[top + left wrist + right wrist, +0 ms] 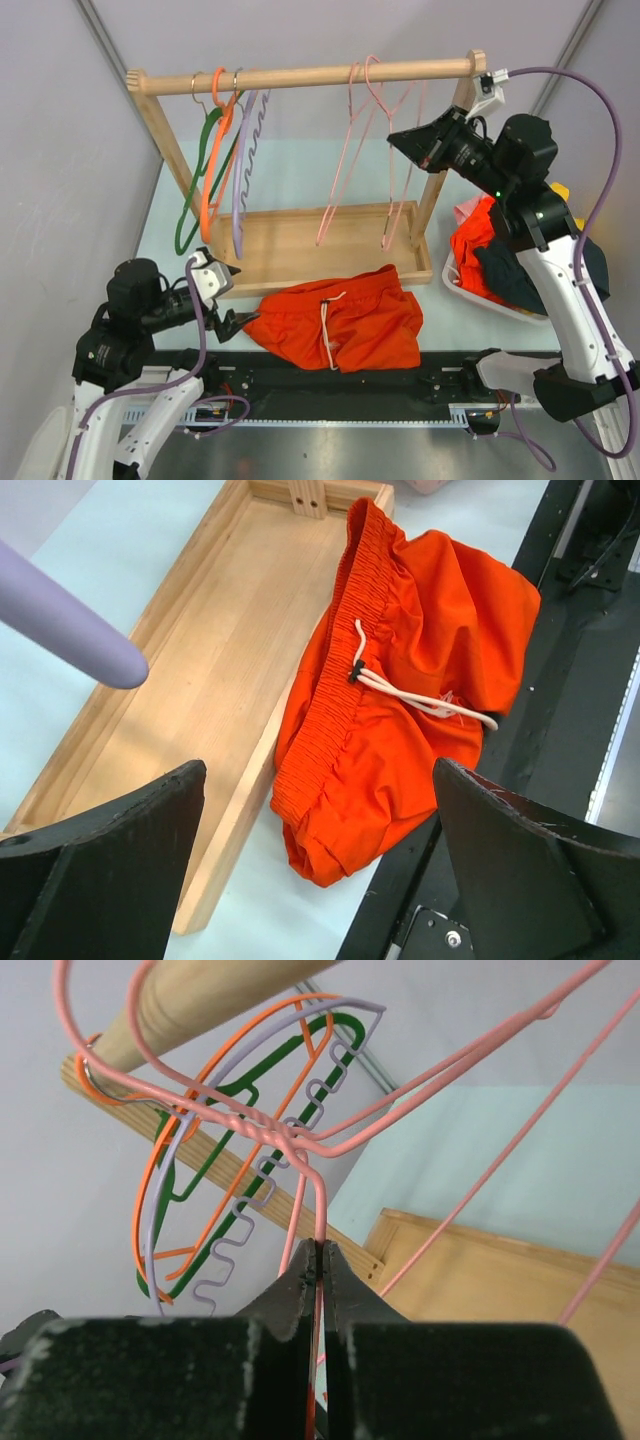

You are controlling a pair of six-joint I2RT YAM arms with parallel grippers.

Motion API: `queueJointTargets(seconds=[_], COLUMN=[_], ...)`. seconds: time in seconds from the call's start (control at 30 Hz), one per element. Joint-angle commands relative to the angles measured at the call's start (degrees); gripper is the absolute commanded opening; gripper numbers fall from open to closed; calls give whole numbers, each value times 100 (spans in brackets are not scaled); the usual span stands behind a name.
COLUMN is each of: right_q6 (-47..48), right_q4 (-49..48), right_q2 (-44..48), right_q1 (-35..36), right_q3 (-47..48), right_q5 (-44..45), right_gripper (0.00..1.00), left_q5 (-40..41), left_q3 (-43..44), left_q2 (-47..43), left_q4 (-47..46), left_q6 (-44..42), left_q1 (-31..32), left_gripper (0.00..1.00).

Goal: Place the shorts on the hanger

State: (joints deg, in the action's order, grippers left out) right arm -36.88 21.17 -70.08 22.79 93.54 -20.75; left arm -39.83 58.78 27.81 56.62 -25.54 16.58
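The orange-red shorts [340, 320] lie flat on the table in front of the wooden rack base, white drawstring up; they also show in the left wrist view [400, 690]. My left gripper [232, 318] is open and empty, well above the table near the shorts' left edge [320, 860]. Two pale-pink wire hangers hang on the rod; the right one [400, 170] is pinched by my right gripper [400, 137], whose jaws are shut on its wire [321, 1210] just below the hook [321, 1250].
A wooden rack with rod [300, 76] and tray base [330, 245] stands mid-table. Orange [215, 150], green [195, 195] and lilac [245, 150] hangers hang at its left. A white basket [462, 283] of bunched clothes sits at the right. A black rail [300, 385] runs along the near edge.
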Motion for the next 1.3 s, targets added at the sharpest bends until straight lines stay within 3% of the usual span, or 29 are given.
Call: queueJointTargets(seconds=[0.0,0.3,0.63,1.03,1.27], right_q6=[111,366,1578,3731,5251], right_q4=[-184,176,800,3188,4377], right_q2=[521,943,1462,1920,1490], right_q1=[-90,-222,-222,-222,-82], right_q3=[-178,-757,-1232,-1900,-1901], right_q5=[-543,-1457,-2538,-3365,-3752], right_gripper=[0,0,0,0,0], left_q5=[-253,-411,-911,-1097,-1009], left_q3=[344,371,274,-657,-1255], left_q2=[224,514,603,374,216], left_q4=[165,552,675,333,-598], left_q6=[-407,-1198,-1621,-2675,-2535], left_q1=[-58,-50,-50,-6,109], left_gripper=[100,100,100,100,99])
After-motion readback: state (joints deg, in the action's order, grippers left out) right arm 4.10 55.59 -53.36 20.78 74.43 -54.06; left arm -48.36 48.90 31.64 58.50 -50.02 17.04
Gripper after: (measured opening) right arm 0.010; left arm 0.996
